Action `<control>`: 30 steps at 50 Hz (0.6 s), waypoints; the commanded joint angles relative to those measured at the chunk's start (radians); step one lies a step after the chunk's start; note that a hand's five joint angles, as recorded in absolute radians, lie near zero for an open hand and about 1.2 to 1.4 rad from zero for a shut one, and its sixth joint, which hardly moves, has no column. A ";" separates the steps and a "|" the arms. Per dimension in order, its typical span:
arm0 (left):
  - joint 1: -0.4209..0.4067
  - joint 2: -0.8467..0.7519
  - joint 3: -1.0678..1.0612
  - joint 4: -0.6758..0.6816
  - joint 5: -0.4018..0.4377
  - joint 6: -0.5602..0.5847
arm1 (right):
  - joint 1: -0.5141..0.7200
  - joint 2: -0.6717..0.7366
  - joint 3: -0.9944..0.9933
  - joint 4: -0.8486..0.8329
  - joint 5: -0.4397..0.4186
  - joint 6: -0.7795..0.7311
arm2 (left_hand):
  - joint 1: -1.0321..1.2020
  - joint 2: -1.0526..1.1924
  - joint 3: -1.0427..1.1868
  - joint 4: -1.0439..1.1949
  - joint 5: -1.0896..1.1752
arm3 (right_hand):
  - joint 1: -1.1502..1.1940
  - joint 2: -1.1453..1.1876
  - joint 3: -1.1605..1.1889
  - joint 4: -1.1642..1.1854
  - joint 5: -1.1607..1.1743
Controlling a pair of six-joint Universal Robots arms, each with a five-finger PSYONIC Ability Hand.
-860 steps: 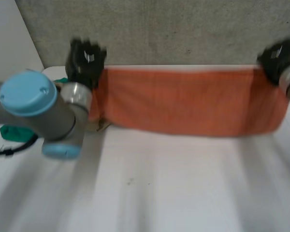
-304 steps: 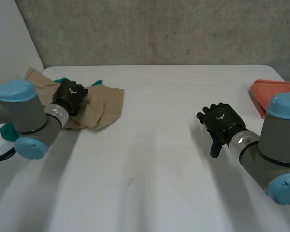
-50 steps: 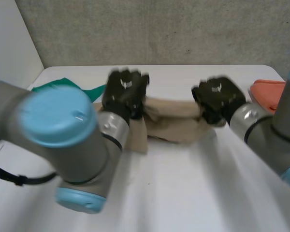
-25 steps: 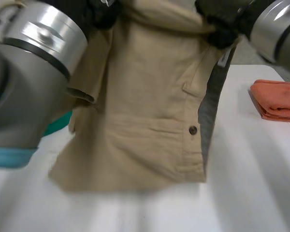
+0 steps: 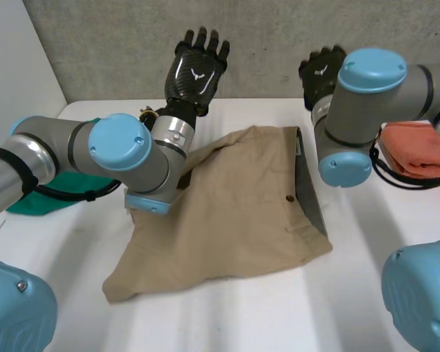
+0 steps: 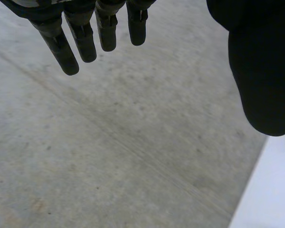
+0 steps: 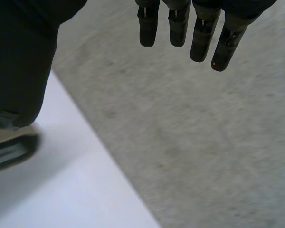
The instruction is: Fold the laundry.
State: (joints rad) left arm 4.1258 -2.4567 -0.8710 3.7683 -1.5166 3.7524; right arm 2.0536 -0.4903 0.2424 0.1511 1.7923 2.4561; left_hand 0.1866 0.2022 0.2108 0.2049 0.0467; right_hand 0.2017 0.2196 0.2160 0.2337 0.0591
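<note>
In the head view, the right arm [image 5: 359, 110] covers a small part of the right hand [image 5: 319, 73]. Its fingers rise straight and apart behind the arm's blue cap. The left arm [image 5: 117, 150] hides part of a green cloth [image 5: 22, 199] at the far left. The right arm cuts off an orange cloth [image 5: 418, 154] folded at the right. The left hand [image 5: 196, 70] is raised clear of everything, fingers spread wide.

The beige garment [image 5: 235, 213] lies spread in the middle of the table [image 5: 227, 315], with neither hand on it. It is creased, shows a dark button [image 5: 290, 198], and has a grey inner edge along its right side. The left arm crosses its far left corner. The table is white, with a grey concrete wall [image 5: 279, 37] behind.

In the left wrist view, the left hand [image 6: 263, 76] is cut off at the palm. Its fingers [image 6: 61, 52] are straight and slightly apart, holding nothing, against the wall [image 6: 109, 156]. I cannot tell what the white strip beside the thumb is.

In the right wrist view, the right hand [image 7: 19, 57] has straight, loose fingers [image 7: 180, 26]. A sliver of the beige garment [image 7: 4, 135] shows under the thumb on the table [image 7: 61, 190].
</note>
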 commanded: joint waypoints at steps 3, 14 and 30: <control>-0.001 0.264 -0.221 -0.001 -0.048 -0.121 | -0.003 -0.229 0.150 0.014 -0.050 -0.011 | -0.005 -0.021 -0.030 -0.024 -0.040 | -0.027 -0.045 -0.042 -0.059 -0.059; 0.002 0.605 -0.612 -0.310 -0.053 -0.201 | -0.010 -0.525 0.639 0.228 -0.220 -0.003 | 0.082 0.067 0.058 0.064 0.048 | -0.027 -0.045 -0.042 -0.059 -0.059; 0.062 0.771 -1.043 -0.622 -0.126 -0.413 | -0.115 -0.636 1.281 0.029 -0.479 0.046 | 0.291 0.275 0.267 0.273 0.256 | 0.162 0.144 0.148 0.130 0.130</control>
State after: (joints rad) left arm 4.1667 -1.7029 -1.7935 3.1803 -1.6264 3.3718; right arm 1.9864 -1.1157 1.3397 0.3551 1.3935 2.4785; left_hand 0.3946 0.3989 0.3963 0.4004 0.2299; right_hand 0.2164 0.2549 0.2530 0.2489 0.0888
